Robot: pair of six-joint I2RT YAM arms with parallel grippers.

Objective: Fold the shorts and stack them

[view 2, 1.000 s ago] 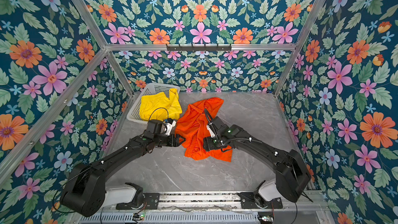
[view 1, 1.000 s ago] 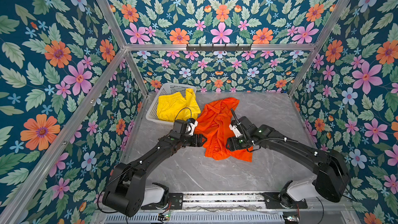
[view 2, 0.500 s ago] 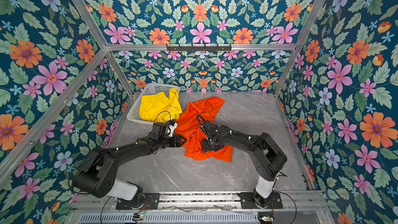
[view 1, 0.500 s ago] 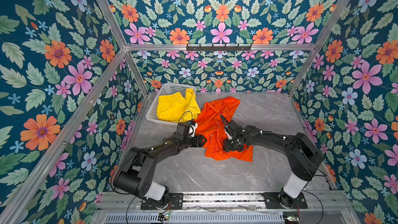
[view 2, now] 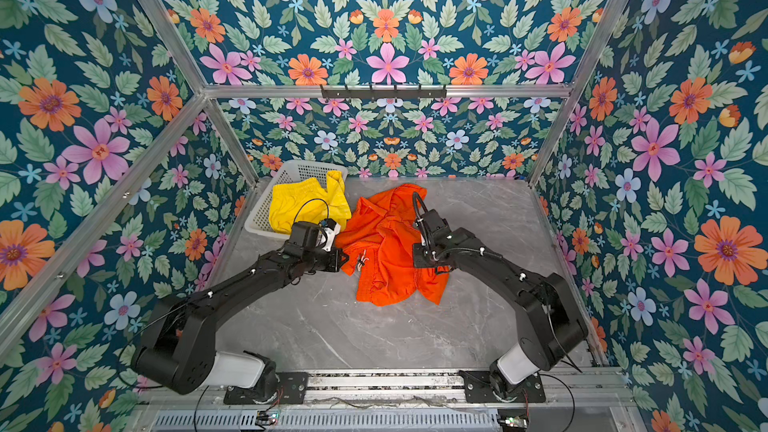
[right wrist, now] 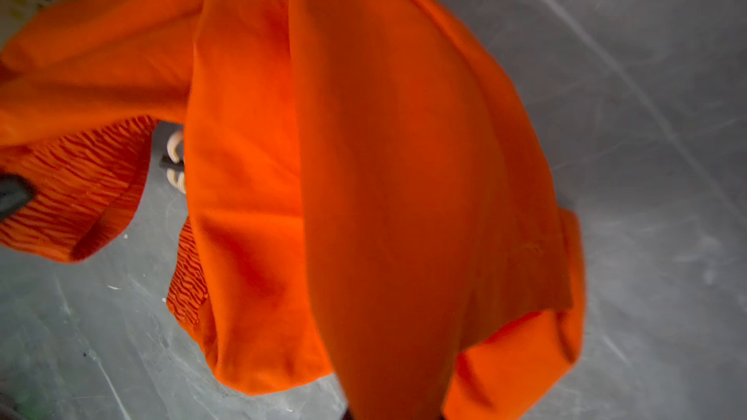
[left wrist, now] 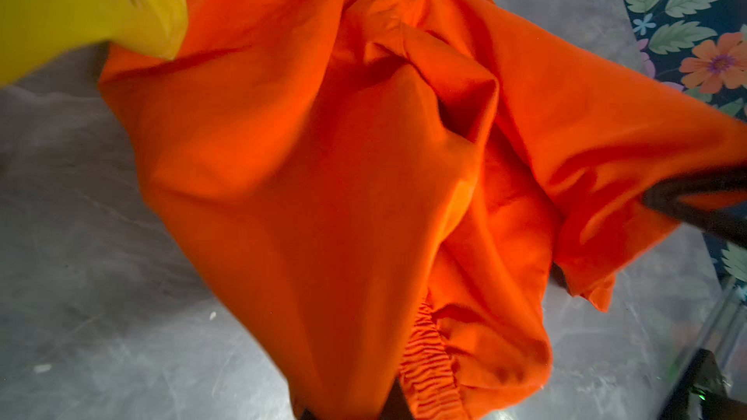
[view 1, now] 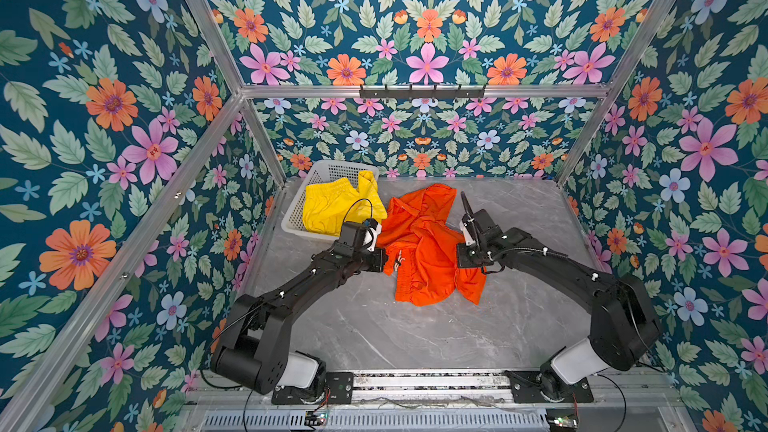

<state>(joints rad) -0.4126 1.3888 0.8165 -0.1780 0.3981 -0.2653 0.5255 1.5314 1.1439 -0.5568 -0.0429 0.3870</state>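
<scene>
- your left gripper (view 1: pixel 384 261) is clamped on the near-left edge of the orange shorts (view 1: pixel 419 251). in the left wrist view smooth cloth runs right up between its fingers, with the gathered waistband just to the right.
- your right gripper (view 1: pixel 458 257) is closed too, pinching the opposite side of the same shorts. in the right wrist view the cloth rises in a long ridge towards it.
- either pinch may have caught more than one layer of this bunched cloth. if so, pulling the arms apart would probably lift a wad instead of opening it flat.
- the cloth looks thin and smooth, so a shallow pinch could slip out under a sharp pull.
- the yellow shorts (view 1: pixel 332 209) hang over the near rim of the basket (view 1: pixel 291 218) and touch the orange pair, so dragging the orange pair could tug them out with it.
- the white drawstring (view 1: pixel 398 261) lies loose just beside the left gripper and could snag.
- the orange shorts sit crumpled in the middle of the table (view 1: pixel 415 334) between the two arms, creased and twisted, with no fold made yet.
- the yellow pair is in the basket at the back left, also unfolded.
</scene>
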